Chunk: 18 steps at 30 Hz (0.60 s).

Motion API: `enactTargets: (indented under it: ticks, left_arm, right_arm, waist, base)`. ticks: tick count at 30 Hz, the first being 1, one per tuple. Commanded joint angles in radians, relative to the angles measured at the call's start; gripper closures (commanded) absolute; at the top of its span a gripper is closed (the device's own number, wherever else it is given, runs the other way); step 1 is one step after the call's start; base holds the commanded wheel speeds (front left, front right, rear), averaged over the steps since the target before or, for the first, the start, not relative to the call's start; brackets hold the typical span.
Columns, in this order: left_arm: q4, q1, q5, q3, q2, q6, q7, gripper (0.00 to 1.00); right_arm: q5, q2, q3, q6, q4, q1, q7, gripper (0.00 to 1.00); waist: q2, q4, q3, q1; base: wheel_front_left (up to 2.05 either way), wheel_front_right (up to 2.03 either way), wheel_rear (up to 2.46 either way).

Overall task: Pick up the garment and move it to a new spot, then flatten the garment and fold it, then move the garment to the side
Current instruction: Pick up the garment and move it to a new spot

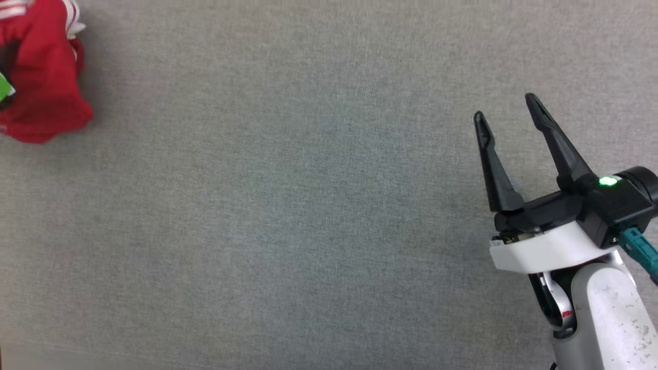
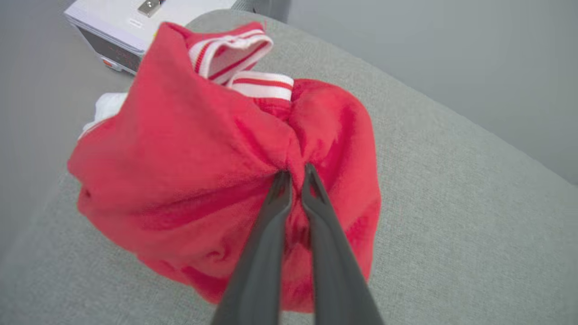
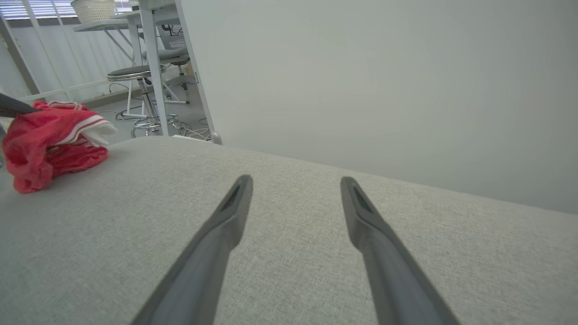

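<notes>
The garment (image 1: 43,77) is a red jersey with white-striped trim, bunched into a heap at the far upper left of the grey table (image 1: 308,205) in the head view. In the left wrist view the garment (image 2: 189,153) bulges around my left gripper (image 2: 295,174), whose two dark fingers are shut on a pinch of the red cloth. The heap (image 3: 49,140) also lies at the left of the right wrist view. My right gripper (image 1: 506,108) stands open at the lower right of the table, far from the garment, and its fingers (image 3: 235,203) have nothing between them.
A white box-like device (image 2: 122,22) sits just beyond the garment past the table's corner. Stools and white table legs (image 3: 149,72) stand on the floor behind the table. A pale wall panel (image 3: 384,81) runs along the far edge.
</notes>
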Motion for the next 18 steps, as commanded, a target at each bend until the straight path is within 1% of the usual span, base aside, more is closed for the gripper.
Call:
enactTargets:
  ticks: [1,3,7,14,18]
  left_arm:
    - [-0.032,-0.023,-0.003,-0.019,0.015,-0.003,-0.025,1.00]
    - [-0.087,-0.012,-0.001,-0.057,0.018,-0.003,-0.057,1.00]
    - [-0.171,-0.002,0.004,-0.094,0.021,-0.003,-0.110,1.00]
    - [-0.329,0.052,0.035,-0.171,-0.028,-0.001,-0.130,1.00]
    - [-0.418,0.102,0.048,-0.197,-0.064,0.025,-0.144,1.00]
  right_arm:
    - [0.010,0.009,-0.016,-0.001,0.015,0.017,-0.015,0.00]
    - [0.022,0.021,-0.035,-0.001,0.046,0.036,-0.032,0.00]
    - [0.037,0.036,-0.059,-0.001,0.086,0.065,-0.054,0.00]
    - [0.063,0.057,-0.110,-0.001,0.142,0.108,-0.079,0.00]
    - [0.071,0.063,-0.127,-0.001,0.155,0.124,-0.087,0.00]
  waist:
    - [0.0000,0.007,-0.083,-0.0001]
    - [0.0000,0.009,-0.135,-0.0001]
    - [0.0000,0.009,-0.209,-0.0001]
    - [0.0000,-0.009,-0.332,-0.0001]
    - [0.0000,-0.038,-0.376,-0.0001]
  base:
    - [0.00,0.00,0.00]
    - [0.00,0.00,0.00]
    - [0.00,0.00,0.00]
    - [0.00,0.00,0.00]
    - [0.00,0.00,0.00]
